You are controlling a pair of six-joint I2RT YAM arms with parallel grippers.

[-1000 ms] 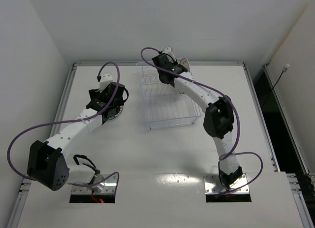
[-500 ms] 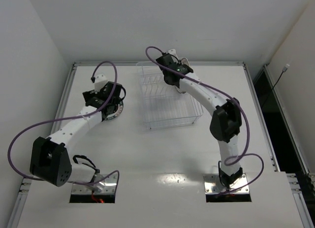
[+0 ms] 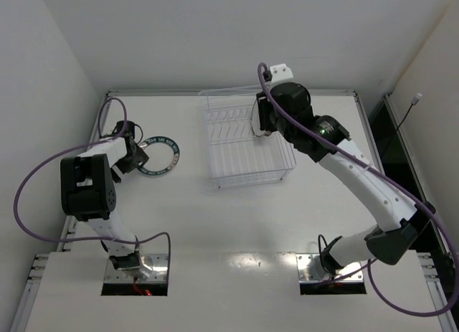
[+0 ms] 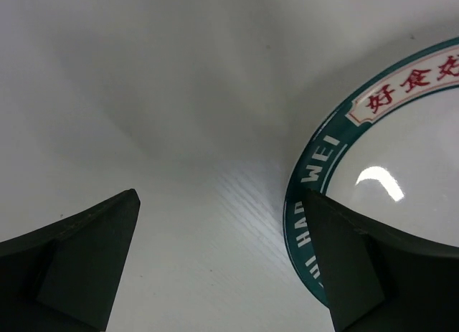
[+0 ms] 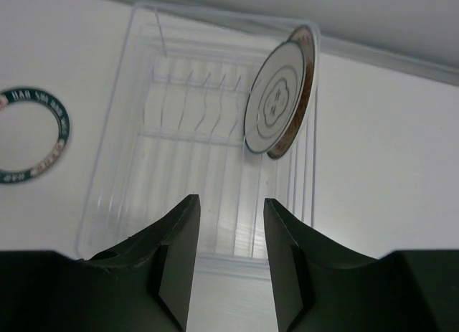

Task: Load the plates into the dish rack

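**Below right gripper (image 5: 231, 203): two plates racked, one to go**

Under the right gripper sits the dish rack (image 5: 179, 188). Two plates stand upright at its end, ahead and to the gripper's right: a white plate with centre motif (image 5: 272, 99), and touching behind it an orange-rimmed plate (image 5: 309, 63). Right fingers are spread and hold nothing.

The green-rimmed plate (image 4: 401, 153) lies flat on the table (image 3: 215, 224), well apart from the rack, just beside the left gripper (image 4: 221, 224). Left fingers are spread and empty, one over the plate's rim; contact cannot be told.

Judgement: about two thirds done, with a pick-up and slotting left. The tine rows beside the racked plates look free. The flat plate offers little edge to pinch.
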